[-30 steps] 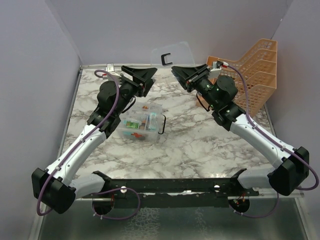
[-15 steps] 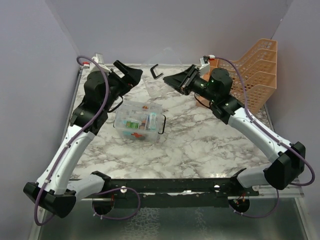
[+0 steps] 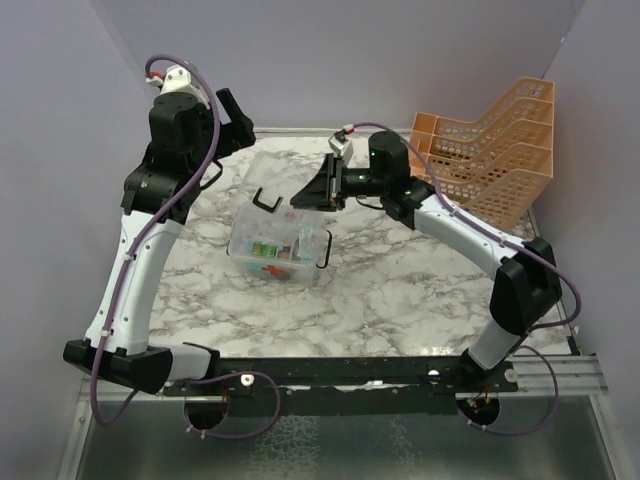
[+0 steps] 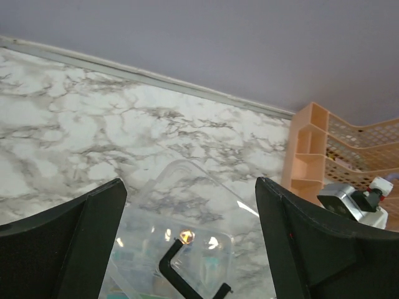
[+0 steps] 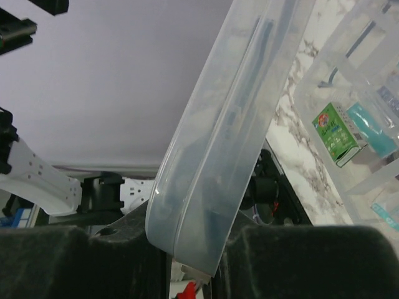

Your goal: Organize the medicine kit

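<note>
two parts make up the medicine kit point(image 3: 277, 246) at this moment: an open box on the marble bench point(image 3: 400, 290) near its middle, and a clear lid point(image 5: 218, 137) held up off it; at the far left, the left arm point(image 3: 135, 230) stands high near the back wall, its jaws spread wide with nothing between them; the lid and its black u-shaped handle point(image 4: 187, 277) lie well below those jaws and apart from them; the box sits below and to the right of them, upright, with small packets loose inside, a green one point(image 5: 336, 132) among them; above the box's far edge the lid hangs tilted on its edge, handle end toward the left; the right jaws are pinching its opposite rim, the plastic sandwiched between the two pads in the right wrist view; further right the orange mesh rack point(image 3: 490, 150) stands by the wall, well apart from all this; the kit looks light, thin-walled and fairly stiff, and its smooth clear plastic is likely slippery, so a pinch on one edge of the lid could let it swivel or slide; the handle seems the surer place to take the lid, and the box is best steadied by its rim or short walls; the contents are loose, so tipping the box would probably spill them
</note>
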Robot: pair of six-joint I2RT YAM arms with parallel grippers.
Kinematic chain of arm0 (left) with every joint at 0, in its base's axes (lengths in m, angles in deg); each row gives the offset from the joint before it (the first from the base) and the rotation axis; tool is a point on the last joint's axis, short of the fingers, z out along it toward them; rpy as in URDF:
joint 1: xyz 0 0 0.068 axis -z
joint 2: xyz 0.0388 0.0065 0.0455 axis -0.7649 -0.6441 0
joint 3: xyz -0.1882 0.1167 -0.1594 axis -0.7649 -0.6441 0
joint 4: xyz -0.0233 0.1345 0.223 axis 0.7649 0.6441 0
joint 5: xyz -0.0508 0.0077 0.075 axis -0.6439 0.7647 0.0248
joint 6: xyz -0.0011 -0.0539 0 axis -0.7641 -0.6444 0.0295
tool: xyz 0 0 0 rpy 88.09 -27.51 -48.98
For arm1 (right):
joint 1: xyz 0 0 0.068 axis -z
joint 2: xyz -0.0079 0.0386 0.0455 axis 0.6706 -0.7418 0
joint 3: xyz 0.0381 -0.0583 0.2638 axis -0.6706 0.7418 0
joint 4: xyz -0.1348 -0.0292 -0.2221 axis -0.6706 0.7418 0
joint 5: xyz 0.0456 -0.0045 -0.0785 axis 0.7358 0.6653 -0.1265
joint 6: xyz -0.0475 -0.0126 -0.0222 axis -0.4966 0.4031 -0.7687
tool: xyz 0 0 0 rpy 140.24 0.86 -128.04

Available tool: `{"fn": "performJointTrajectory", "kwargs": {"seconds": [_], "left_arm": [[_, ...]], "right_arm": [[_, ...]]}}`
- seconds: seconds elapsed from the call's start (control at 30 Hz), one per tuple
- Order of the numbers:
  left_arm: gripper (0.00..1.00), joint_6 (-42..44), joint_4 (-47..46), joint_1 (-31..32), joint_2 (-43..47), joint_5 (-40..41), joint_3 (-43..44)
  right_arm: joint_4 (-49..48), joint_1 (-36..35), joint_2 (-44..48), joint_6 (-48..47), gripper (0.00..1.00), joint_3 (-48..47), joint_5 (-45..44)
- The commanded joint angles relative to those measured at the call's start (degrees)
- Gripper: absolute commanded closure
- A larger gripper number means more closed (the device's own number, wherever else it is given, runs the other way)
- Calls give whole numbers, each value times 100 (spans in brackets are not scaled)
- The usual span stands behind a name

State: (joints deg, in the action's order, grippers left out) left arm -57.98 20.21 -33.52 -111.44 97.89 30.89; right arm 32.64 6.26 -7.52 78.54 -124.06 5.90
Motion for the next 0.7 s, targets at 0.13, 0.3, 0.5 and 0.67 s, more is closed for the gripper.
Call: {"fn": "performJointTrajectory", "kwargs": {"seconds": [0.13, 0.3, 0.5, 0.67], "left_arm": [[1, 406, 326, -785, 109, -645, -603], [1, 338, 30, -1227, 401, -1055, -1530], [2, 140, 42, -1685, 562, -2035, -2301], [5, -70, 88, -2021, 638, -2482, -2799]], "right_arm": [[-330, -134, -813, 364, 91, -475, 1459], [-619, -136, -993, 573, 90, -310, 1582], [-550, -139, -1128, 611, 91, -195, 1735], [-503, -119, -1126, 626, 91, 38, 1809]]}}
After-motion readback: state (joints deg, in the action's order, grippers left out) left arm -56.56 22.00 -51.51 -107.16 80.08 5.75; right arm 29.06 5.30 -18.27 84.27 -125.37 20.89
